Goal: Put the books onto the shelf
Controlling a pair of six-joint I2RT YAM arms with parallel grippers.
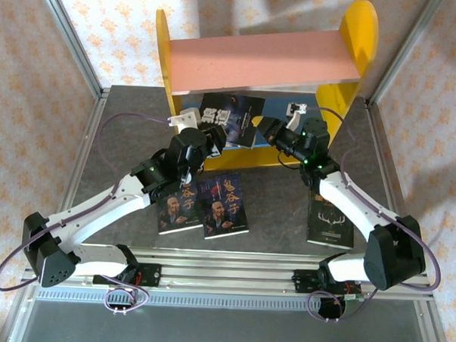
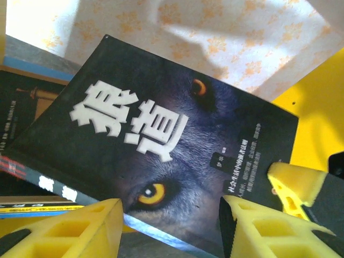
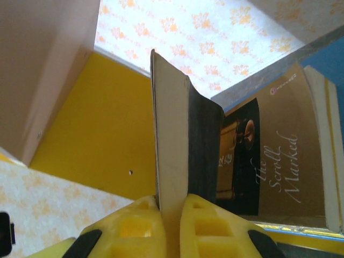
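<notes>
Top external: shelf [image 1: 263, 63] at far end of table [image 1: 131, 136], pink board up, blue board low. Wolf book [image 1: 232, 120] stands tilted in lower tier, betw. both claws. L claw [image 1: 194, 125] is at its left edge, R claw [image 1: 266, 129] at its right edge. Flat on table, not yet shelved: left face book [image 1: 179, 207] and right face book [image 1: 223, 206] side by side. Antler book [image 1: 330, 221] lies partly under R arm.

Left wrist: wolf book [image 2: 161, 145] leans with its cover toward cam. L claw [image 2: 171, 228] is spread wide, fingers [image 2: 70, 231] either side of the lower edge, no pinch. Yellow shelf panel [image 2: 322, 107] sits behind at right.

Right wrist: R claw [image 3: 171, 209] is clenched on the page edge of wolf book [image 3: 172, 134], held edge-on. Tan book [image 3: 274, 156] is already in lower tier, just beyond. Flat or leaning: cannot tell.

Handling (est.): thin paperbacks, so light and floppy, and the glossy covers are prob. slippery. A one-edge pinch lets the book pivot or sag. Better hold is a deep bite mid long edge or near the spine, where it is stiffest. Table books lie flat w/ no free edge, so prob. need one side tipped up first.
</notes>
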